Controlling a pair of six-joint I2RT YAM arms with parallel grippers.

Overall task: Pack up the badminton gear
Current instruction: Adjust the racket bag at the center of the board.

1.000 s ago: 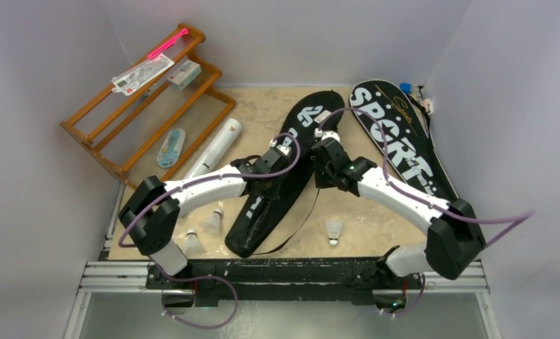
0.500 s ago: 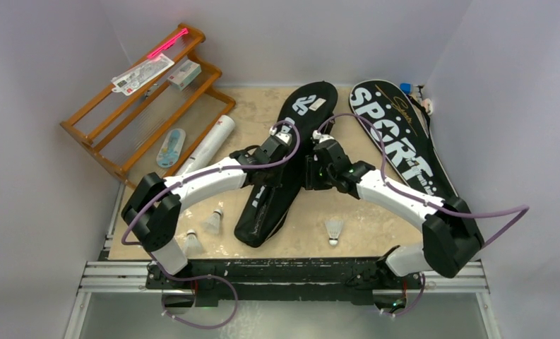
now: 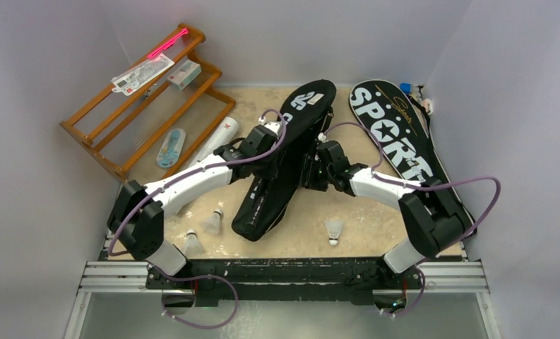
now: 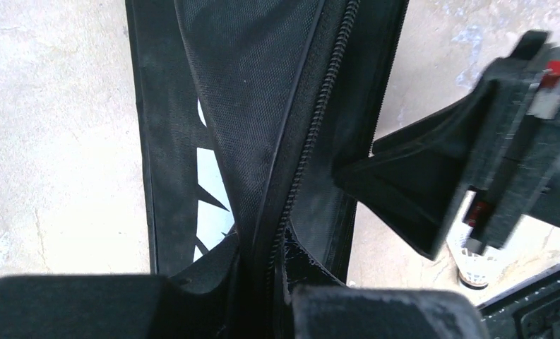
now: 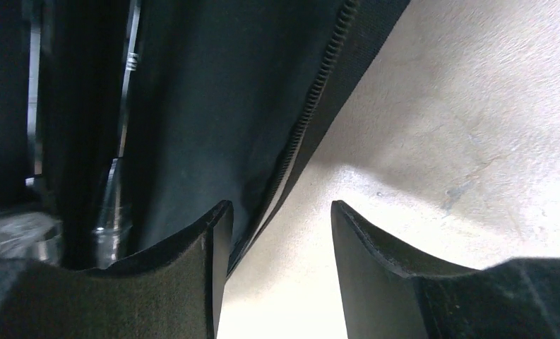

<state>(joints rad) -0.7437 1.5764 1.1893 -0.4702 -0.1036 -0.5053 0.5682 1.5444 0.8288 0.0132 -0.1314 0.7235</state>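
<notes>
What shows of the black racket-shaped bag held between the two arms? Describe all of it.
The black racket-shaped fabric bag lies diagonally, wide head far, narrow end near. Its head bears white lettering. A toothed zipper runs along its open edge, and silvery shafts show inside. The left gripper pinches that edge; the open right gripper stands beside it.

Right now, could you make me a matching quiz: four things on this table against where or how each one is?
Things:
1. left tool
2. right tool
3. SPORT bag
4. white tube

States:
A. lying flat along the right wall
B. open, beside the middle bag
C. next to the orange rack
D. shut on the middle bag's zipper edge

Pairs: 1-D, 2-B, 3-A, 4-C
</notes>
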